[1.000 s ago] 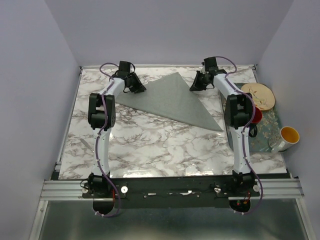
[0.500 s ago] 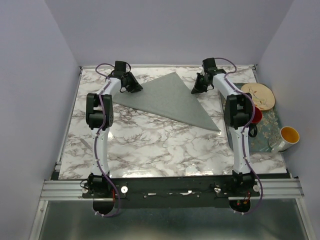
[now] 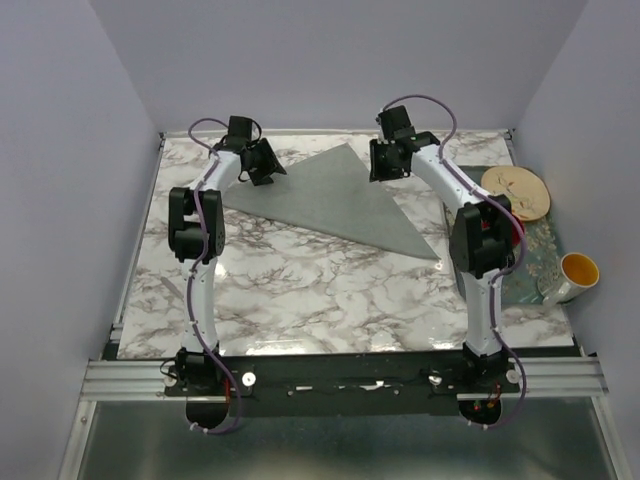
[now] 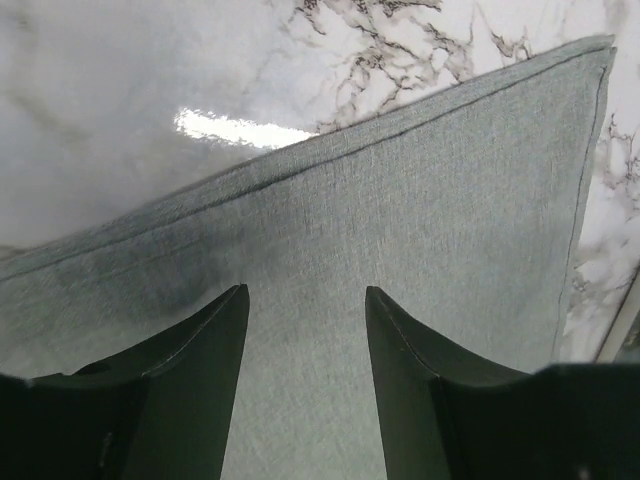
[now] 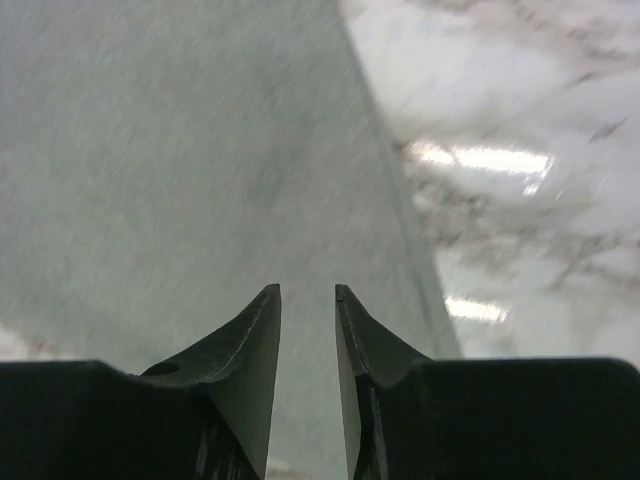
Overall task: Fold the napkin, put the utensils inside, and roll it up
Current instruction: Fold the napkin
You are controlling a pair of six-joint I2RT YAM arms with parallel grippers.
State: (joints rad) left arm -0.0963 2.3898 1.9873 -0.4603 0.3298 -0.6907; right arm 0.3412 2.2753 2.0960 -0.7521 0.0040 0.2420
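The grey-green napkin (image 3: 335,200) lies flat on the marble table, folded into a triangle with its apex toward the back. My left gripper (image 3: 268,165) hovers over the napkin's left corner. In the left wrist view the gripper (image 4: 305,295) is open, with only flat napkin (image 4: 400,200) showing between the fingers. My right gripper (image 3: 383,165) sits by the apex. In the right wrist view the gripper (image 5: 307,290) stands open by a narrow gap above the napkin (image 5: 180,150), holding nothing. I cannot make out the utensils with certainty.
A floral grey tray (image 3: 535,255) lies at the right edge. On or beside it are a round wooden plate (image 3: 520,192), a red cup (image 3: 512,230) and a white cup with a yellow inside (image 3: 575,275). Walls close in the table at the back and sides.
Both grippers have opened and let go of the napkin. The right gripper has risen and turned; the left has shifted slightly.
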